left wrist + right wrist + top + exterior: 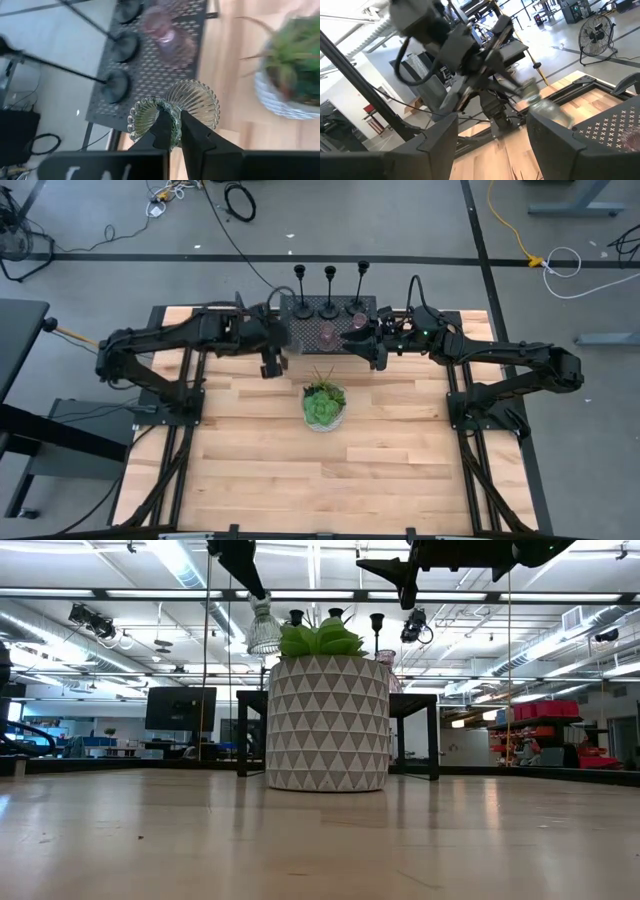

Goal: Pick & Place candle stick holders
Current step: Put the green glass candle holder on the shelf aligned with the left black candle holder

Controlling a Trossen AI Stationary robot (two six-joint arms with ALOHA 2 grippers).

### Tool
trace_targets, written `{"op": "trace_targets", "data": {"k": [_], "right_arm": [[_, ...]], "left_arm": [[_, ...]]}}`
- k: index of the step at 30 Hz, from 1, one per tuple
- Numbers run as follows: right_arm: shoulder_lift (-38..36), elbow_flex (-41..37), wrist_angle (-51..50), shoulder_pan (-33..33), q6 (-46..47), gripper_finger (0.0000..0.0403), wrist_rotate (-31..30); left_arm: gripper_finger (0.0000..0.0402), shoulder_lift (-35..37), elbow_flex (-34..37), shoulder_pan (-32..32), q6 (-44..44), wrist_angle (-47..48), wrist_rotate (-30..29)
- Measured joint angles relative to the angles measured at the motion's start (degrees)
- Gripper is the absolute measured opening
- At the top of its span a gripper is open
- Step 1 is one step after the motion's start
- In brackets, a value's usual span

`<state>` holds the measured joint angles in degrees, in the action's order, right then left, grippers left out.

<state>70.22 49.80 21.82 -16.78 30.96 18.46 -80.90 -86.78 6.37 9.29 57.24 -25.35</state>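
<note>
gripping a greenish glass cup (172,112) rim, left fingers (172,131) beside rack (150,75) edge; right fingers (490,135) apart.

You have a green plant (323,402) in a white bowl patterned with grey triangles (327,722) standing near the middle of the wooden tabletop (300,480), a little toward its far edge. A black mesh rack (306,332) sits at the middle of the far edge, well clear of the bowl. Beyond the tabletop, on the grey floor, you can see a yellow cable (510,225) off the far right corner and black cables (238,200) past the far edge. In the room behind stand a dark monitor (180,708) and a floor fan (597,34).
</note>
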Motion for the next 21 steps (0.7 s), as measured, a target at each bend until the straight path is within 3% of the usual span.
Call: {"op": "trace_targets", "data": {"k": [3, 9, 21], "right_arm": [[0.00, 0.00, 0.00, 0.00, 0.00, 0.0236, 0.00], [0.00, 0.00, 0.00, 0.00, 0.00, 0.0236, 0.02], [0.00, 0.00, 0.02, -0.01, 0.00, 0.0236, 0.00]], "left_arm": [[0.0022, 0.00, 0.00, 3.02, 1.13, -1.28, 0.29], [0.0020, -0.09, 0.00, 8.33, 3.20, -5.76, 7.40], [0.0022, -4.09, 0.00, 15.25, 6.58, -7.81, 11.30]]}}
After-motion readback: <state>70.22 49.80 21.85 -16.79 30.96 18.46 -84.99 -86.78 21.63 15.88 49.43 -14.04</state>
